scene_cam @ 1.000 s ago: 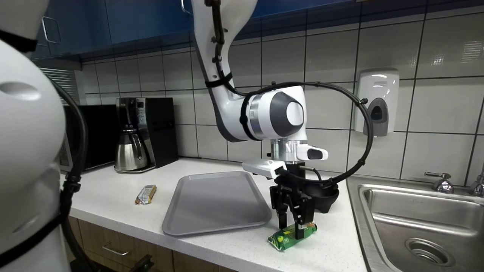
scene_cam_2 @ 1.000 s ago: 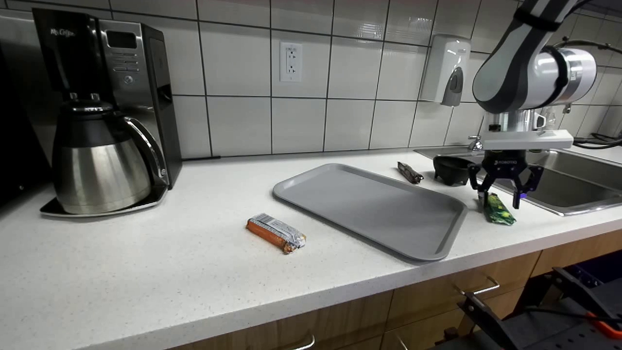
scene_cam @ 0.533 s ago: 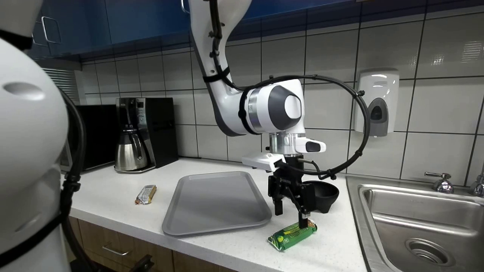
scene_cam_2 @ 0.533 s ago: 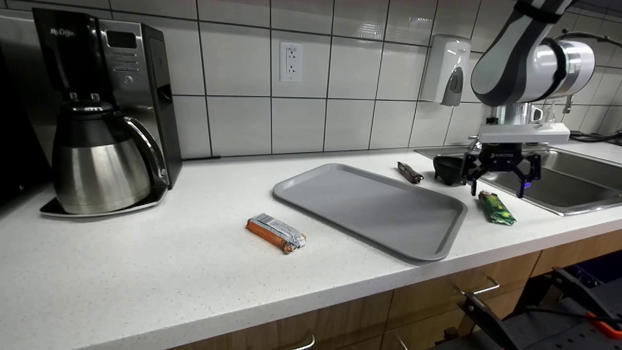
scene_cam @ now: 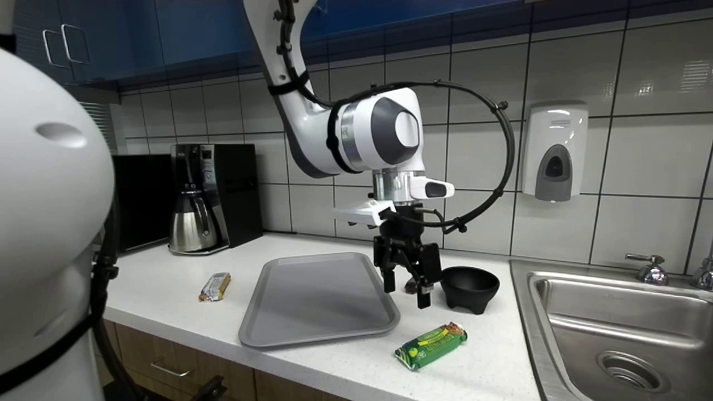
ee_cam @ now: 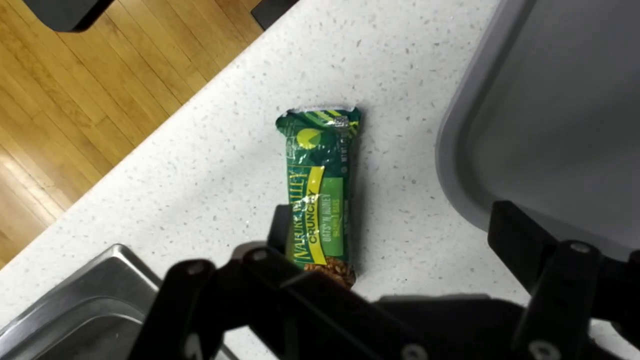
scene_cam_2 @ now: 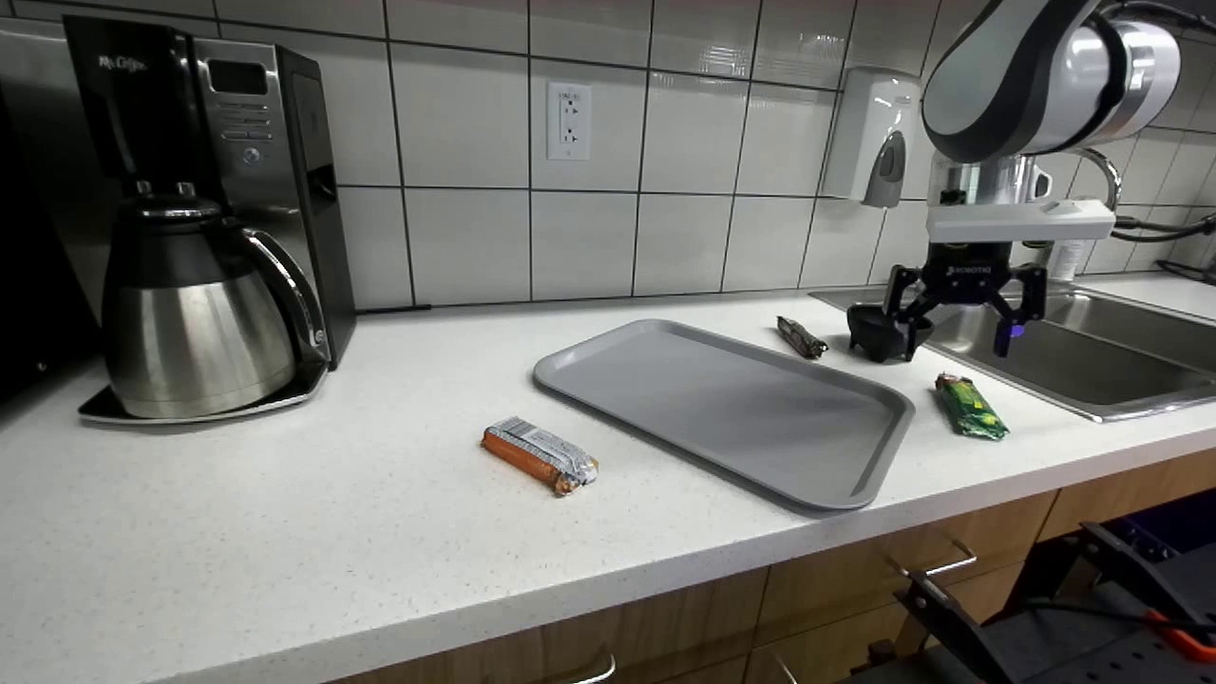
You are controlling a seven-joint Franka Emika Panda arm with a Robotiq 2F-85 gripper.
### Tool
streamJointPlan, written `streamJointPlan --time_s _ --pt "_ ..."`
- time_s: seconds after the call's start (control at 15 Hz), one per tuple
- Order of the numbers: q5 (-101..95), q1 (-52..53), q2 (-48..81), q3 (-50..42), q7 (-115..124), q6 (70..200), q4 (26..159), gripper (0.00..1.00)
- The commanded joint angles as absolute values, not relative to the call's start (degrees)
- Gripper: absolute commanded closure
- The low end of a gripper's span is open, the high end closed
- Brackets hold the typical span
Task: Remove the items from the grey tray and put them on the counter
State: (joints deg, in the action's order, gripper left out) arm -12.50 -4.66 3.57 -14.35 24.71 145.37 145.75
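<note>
In both exterior views, your gripper (scene_cam: pixel 406 291) hangs right of center, jaws wide apart, empty. Lower right, the green bar (scene_cam: pixel 430 346) lies on the counter (scene_cam: pixel 490 367).

Hand (scene_cam_2: pixel 958 352) now higher, jaws wider, clear of the green bar (scene_cam: pixel 431 346).

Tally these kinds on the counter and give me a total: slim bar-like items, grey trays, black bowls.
Slim items: 3 (green bar, orange-and-silver bar, dark stick)
Grey tray: 1
Black bowl: 1
Total: 5
</note>
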Motion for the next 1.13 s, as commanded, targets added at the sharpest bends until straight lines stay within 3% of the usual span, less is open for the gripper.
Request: streamJointPlan --time_s 0.0,0.73,0.8,1.07 --pt "-15.47 -4.49 -4.49 -11.48 29.38 141.91 149.80 0.00" --pt "-12.45 -3.58 -20.04 2.41 36.09 132.49 155.07 0.00" --pt "-12.94 -4.99 -15.44 1.38 34.04 134.99 152.99 0.00" --pt "-12.54 -4.47 -17.98 2.92 34.79 133.82 153.89 0.00"
